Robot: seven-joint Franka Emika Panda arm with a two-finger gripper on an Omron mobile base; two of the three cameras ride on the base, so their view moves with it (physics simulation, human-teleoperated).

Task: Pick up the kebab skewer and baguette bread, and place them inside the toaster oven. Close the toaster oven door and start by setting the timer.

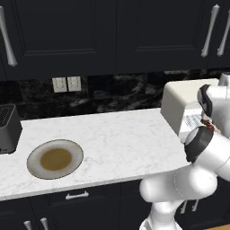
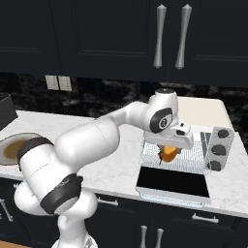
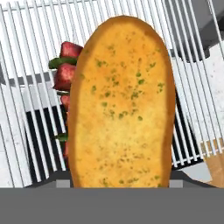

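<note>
- Step in hand: loading the toaster oven (image 2: 213,127). The toaster oven door (image 2: 173,183) lies folded down flat at the counter's front edge, and the wire rack (image 2: 193,156) is exposed.
- Tool state: the gripper (image 2: 168,154) hangs just above the rack, at the oven mouth. The baguette bread (image 3: 122,103) sits between the jaws; the right base view shows its orange body directly under the hand. The jaws stand part-way apart, at the bread's width, so the grip is judged to be on the bread.
- Task items: in the hand view the bread lies lengthwise over the rack wires. The kebab skewer (image 3: 65,76) shows beside and partly behind it, red chunks with a green piece. Whether the skewer rests on the rack or rides with the bread cannot be told.
- The plate (image 1: 55,158) on the counter (image 1: 117,134) holds no food.
- Next move, as judged: lower the bread onto the rack, well inside the cavity, then release and withdraw clear of the door's swing.
- Remaining: raise the door, then turn the timer knob (image 2: 223,133) on the panel.
</note>
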